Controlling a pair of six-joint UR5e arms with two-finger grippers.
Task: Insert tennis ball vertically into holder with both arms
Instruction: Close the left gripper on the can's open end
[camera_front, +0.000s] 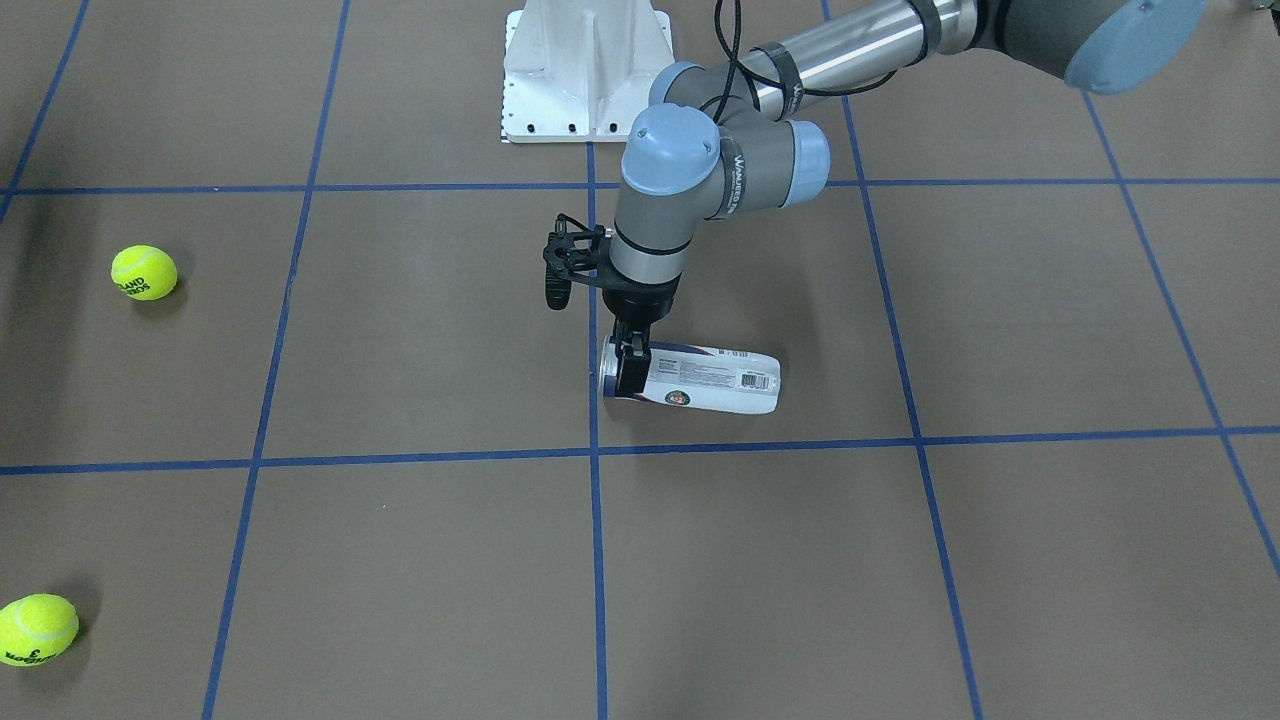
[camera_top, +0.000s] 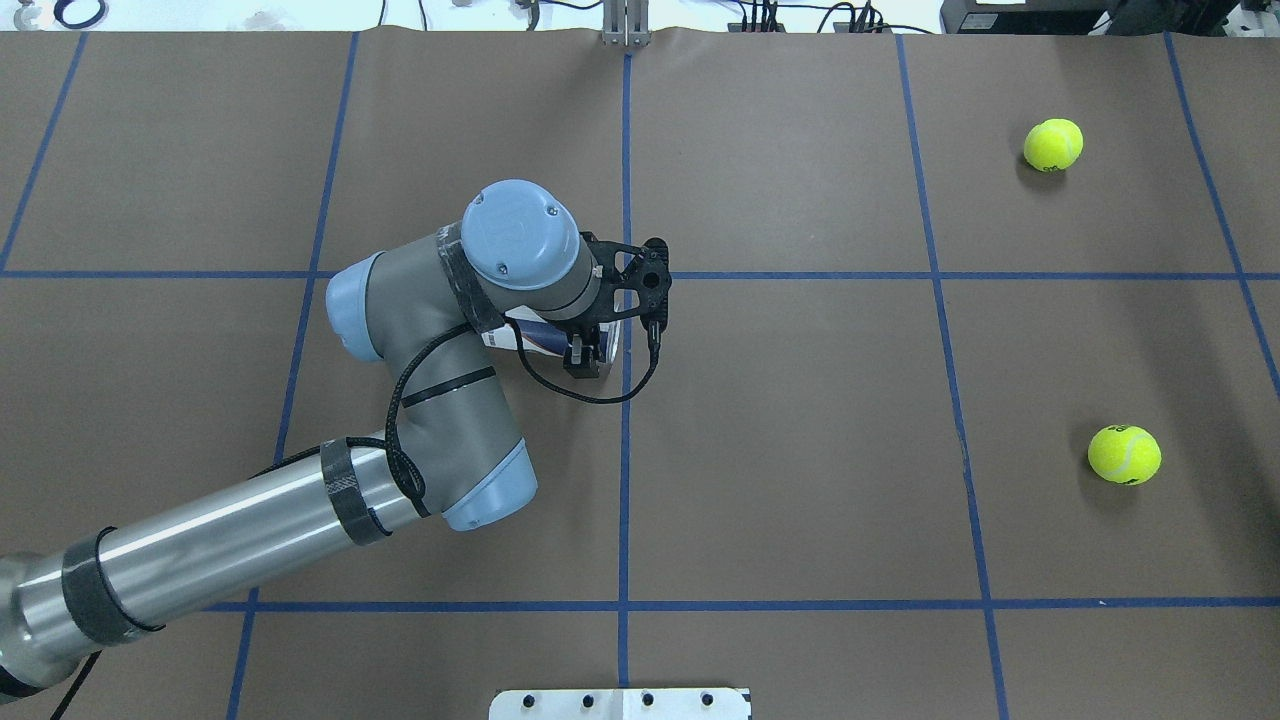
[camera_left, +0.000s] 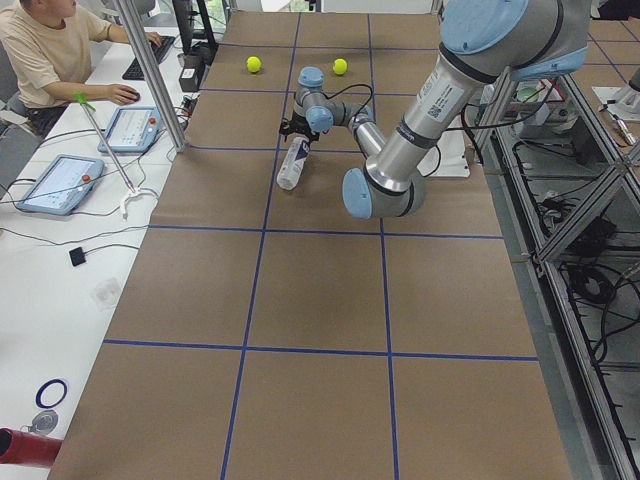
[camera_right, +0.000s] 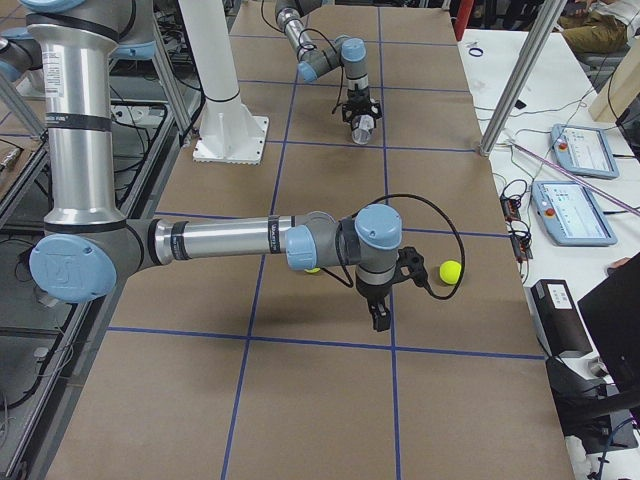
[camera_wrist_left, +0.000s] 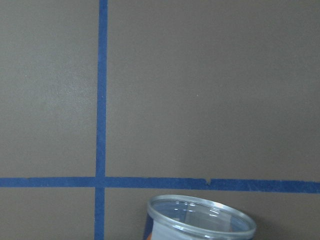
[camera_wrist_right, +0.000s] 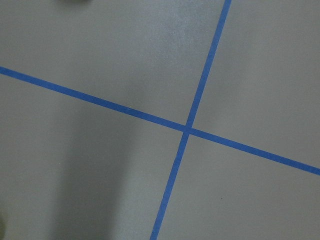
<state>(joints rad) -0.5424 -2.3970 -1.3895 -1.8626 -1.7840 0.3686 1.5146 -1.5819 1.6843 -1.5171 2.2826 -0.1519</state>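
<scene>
The holder (camera_front: 715, 380), a clear tube with a white and navy label, lies on its side near the table's middle. My left gripper (camera_front: 630, 372) comes down on it near its metal-rimmed mouth, with the fingers still open. The overhead view shows the left gripper (camera_top: 583, 357) with the wrist covering most of the holder (camera_top: 540, 340). The left wrist view shows only the holder's mouth (camera_wrist_left: 200, 220). Two tennis balls (camera_top: 1124, 454) (camera_top: 1053, 144) lie far off on my right side. My right gripper (camera_right: 380, 318) hangs above the table near a ball (camera_right: 451, 270); I cannot tell its state.
The white pedestal base (camera_front: 585, 70) stands at my edge of the table. Blue tape lines (camera_wrist_right: 187, 129) cross the brown table. An operator (camera_left: 45, 50) sits at a side bench with tablets. A metal post (camera_right: 520, 80) stands at the far edge.
</scene>
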